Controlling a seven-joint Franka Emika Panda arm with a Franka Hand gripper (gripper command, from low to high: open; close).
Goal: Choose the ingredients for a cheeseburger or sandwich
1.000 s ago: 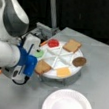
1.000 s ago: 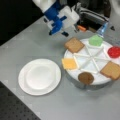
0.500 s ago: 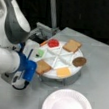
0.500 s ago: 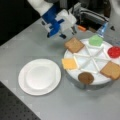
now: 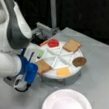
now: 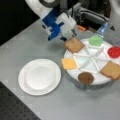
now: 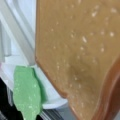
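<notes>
I had the blue-and-white end effector low at the rim of the round white sectioned tray, and its fingers stood fully apart and had hold of nothing. The tan-brown toast square lay just beside it on the tray's outer rim; in the wrist view that toast filled most of the frame, with the green lettuce piece beside it. In both front views the lettuce, red tomato round, second brown toast square, dark brown patty and yellow cheese square sat around the tray's outer rim. The white paper plate lay apart on the grey tabletop.
</notes>
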